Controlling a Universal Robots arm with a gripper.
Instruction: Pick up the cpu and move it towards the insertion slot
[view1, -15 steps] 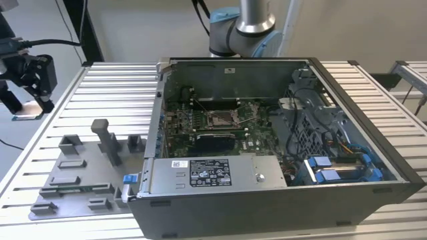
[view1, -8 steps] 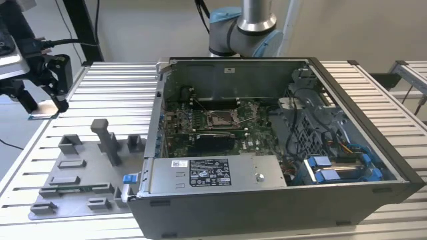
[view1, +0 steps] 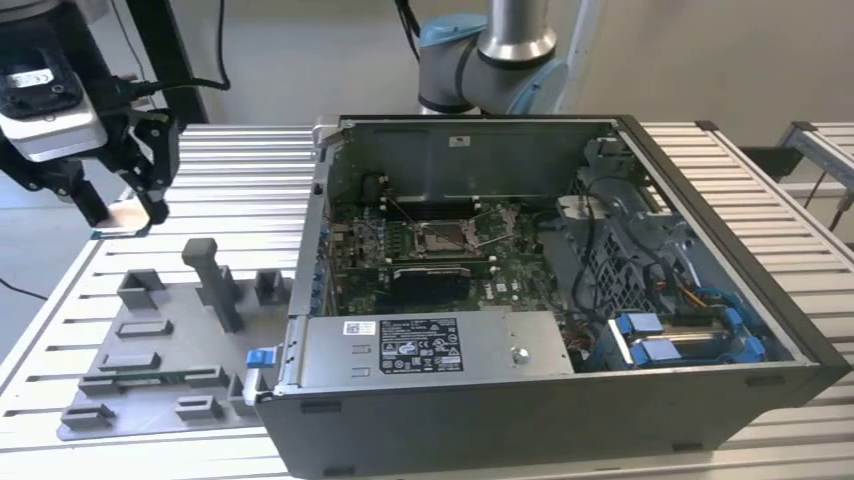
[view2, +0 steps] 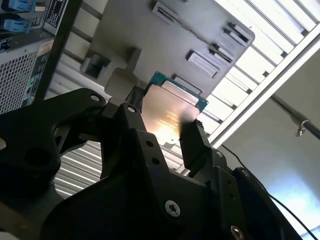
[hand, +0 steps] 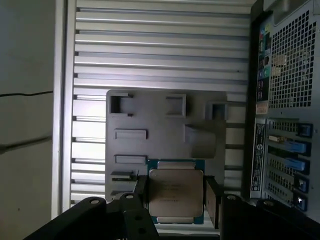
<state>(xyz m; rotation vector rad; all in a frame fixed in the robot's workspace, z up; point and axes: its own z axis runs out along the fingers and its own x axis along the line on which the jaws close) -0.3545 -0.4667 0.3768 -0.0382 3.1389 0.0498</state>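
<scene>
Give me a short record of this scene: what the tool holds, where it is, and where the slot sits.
Grasp: tool shut on the cpu, a finger on each side
Tool location: above the slatted table, to the exterior view's left of the computer case
Nearby: grey fixture plate on the table
Insertion slot: on the green motherboard inside the open case, well apart from the cpu

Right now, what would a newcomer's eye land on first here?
The open computer case dominates the exterior view, with the insertion slot exposed inside it. In both wrist views the cpu sits clamped in the black hand. The hand hangs near the grey fixture plate at the exterior view's left, outside the case.
</scene>
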